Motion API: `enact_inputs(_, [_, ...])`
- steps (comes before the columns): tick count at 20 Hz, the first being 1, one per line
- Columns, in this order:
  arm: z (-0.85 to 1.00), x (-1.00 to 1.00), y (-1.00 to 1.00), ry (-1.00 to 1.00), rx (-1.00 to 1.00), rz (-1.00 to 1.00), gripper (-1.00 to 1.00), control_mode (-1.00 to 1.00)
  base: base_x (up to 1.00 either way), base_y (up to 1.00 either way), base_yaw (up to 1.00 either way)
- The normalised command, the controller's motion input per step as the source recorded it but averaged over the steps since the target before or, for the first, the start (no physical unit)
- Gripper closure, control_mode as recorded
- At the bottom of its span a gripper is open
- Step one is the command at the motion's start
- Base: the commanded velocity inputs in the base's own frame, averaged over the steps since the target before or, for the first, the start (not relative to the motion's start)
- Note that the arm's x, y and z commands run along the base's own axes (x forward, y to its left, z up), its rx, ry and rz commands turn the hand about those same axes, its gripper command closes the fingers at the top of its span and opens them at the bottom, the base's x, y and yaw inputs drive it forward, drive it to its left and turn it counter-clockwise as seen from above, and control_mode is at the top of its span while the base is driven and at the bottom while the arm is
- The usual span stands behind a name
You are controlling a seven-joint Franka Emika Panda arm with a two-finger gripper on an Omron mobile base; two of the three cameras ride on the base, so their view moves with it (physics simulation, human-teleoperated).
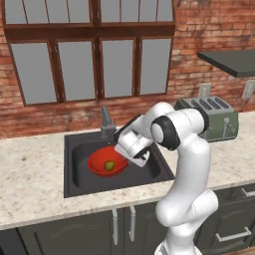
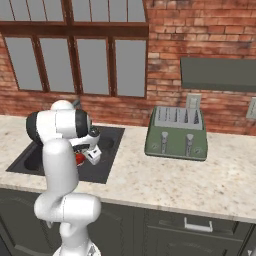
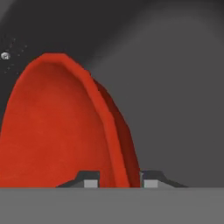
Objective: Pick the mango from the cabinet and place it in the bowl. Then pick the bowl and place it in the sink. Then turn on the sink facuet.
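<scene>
The red bowl (image 1: 102, 167) lies in the black sink (image 1: 74, 149), and the yellow-green mango (image 1: 109, 164) rests inside it. My gripper (image 3: 120, 181) reaches down into the basin at the bowl's right edge. In the hand view the bowl's (image 3: 57, 131) rim stands between the two fingertips (image 3: 89, 181), one inside and one outside, with the jaws narrow around it. The grey faucet (image 1: 105, 119) stands upright behind the basin. In the right base view a sliver of the bowl (image 2: 80, 158) shows beside the hand. The cabinet's dark shelf board (image 1: 231, 62) hangs at the upper right.
A green toaster (image 1: 209, 117) stands on the counter right of the sink, also in the right base view (image 2: 176, 132). A brick wall and windows run behind. The sink drain (image 3: 5, 55) shows beyond the bowl. Light stone counter (image 1: 30, 174) lies to the left.
</scene>
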Motion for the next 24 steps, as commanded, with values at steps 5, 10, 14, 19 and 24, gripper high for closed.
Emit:
enact_inputs(5, [-0.64, 0.55, 0.19, 0.0, 0.0, 0.0, 1.0, -1.0, 0.0, 0.0, 0.0])
enact_inputs(10, [-0.41, 0.55, 0.0, 0.0, 0.0, 0.0, 1.0, -1.0, 0.0, 0.0, 0.0])
enact_inputs(14, [0.04, 0.06, 0.05, 0.0, 0.0, 0.0, -1.0, -1.0, 0.0, 0.0, 0.0])
enact_inputs(19, [0.74, 0.0, 0.04, 0.0, 0.0, 0.0, -1.0, -1.0, 0.0, 0.0, 0.0])
enact_inputs(24, [0.91, -0.02, 0.0, 0.0, 0.0, -0.01, -1.0, -1.0, 0.0, 0.0, 0.0])
